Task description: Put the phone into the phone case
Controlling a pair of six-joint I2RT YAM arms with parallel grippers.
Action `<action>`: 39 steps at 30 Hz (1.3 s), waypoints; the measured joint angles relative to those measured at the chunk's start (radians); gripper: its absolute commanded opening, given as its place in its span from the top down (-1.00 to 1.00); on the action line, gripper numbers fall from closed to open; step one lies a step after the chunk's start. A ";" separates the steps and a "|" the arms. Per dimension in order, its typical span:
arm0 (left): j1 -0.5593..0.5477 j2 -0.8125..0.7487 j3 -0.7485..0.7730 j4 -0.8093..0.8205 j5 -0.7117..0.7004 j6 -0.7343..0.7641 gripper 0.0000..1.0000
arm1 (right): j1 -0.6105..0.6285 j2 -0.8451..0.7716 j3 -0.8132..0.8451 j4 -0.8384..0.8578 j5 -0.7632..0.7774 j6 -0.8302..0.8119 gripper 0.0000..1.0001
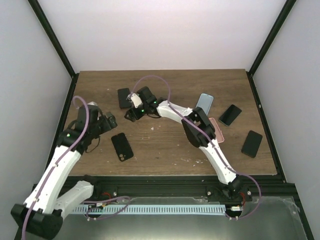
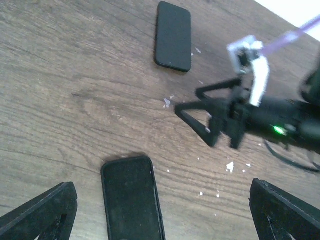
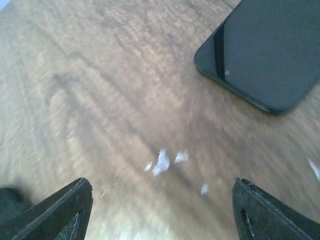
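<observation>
A black phone [image 1: 123, 98] lies flat at the far left of the table; it also shows in the left wrist view [image 2: 173, 36] and the right wrist view [image 3: 265, 50]. A black rimmed slab that looks like a phone case [image 1: 122, 146] lies nearer, also in the left wrist view [image 2: 132, 197]. My right gripper [image 1: 129, 116] is open and empty just in front of the black phone, low over bare wood [image 3: 165, 215]; it shows in the left wrist view [image 2: 192, 102]. My left gripper [image 1: 111, 121] is open and empty, above and left of the case [image 2: 162, 220].
On the right side lie a light blue phone [image 1: 204, 103], a pink case [image 1: 217, 129] partly under the right arm, and two more black phones [image 1: 229, 114] [image 1: 251, 143]. White crumbs [image 3: 162, 161] dot the wood. Black frame posts stand at the table's corners.
</observation>
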 measured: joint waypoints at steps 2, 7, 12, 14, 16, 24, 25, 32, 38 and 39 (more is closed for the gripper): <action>0.013 0.066 0.023 0.014 0.001 0.016 -0.99 | 0.002 -0.086 -0.095 0.006 0.018 0.009 -0.64; 0.056 0.255 0.105 0.055 0.012 0.055 -1.00 | -0.010 -0.388 -0.361 0.063 0.101 0.044 -0.99; 0.085 0.468 0.231 0.101 0.008 0.079 -0.92 | -0.016 -0.684 -0.595 0.116 0.185 0.083 -1.00; 0.088 0.556 0.290 0.119 0.002 0.085 -0.87 | -0.017 -0.789 -0.687 0.132 0.208 0.104 -1.00; 0.091 0.660 0.370 0.132 0.002 0.094 -0.85 | -0.016 -0.881 -0.769 0.135 0.220 0.126 -1.00; 0.091 1.006 0.630 0.162 0.008 0.136 -1.00 | -0.016 -1.162 -0.921 0.134 0.270 0.172 -1.00; 0.091 1.035 0.648 0.163 0.004 0.141 -1.00 | -0.016 -1.181 -0.921 0.135 0.280 0.172 -1.00; 0.091 1.279 0.839 0.120 -0.026 0.195 -1.00 | -0.016 -1.215 -0.921 0.134 0.302 0.173 -1.00; 0.091 1.392 0.956 0.082 -0.032 0.222 -0.99 | -0.016 -1.203 -0.922 0.135 0.301 0.173 -1.00; 0.091 1.398 0.965 0.083 -0.032 0.225 -0.98 | -0.016 -1.198 -0.922 0.134 0.301 0.173 -0.99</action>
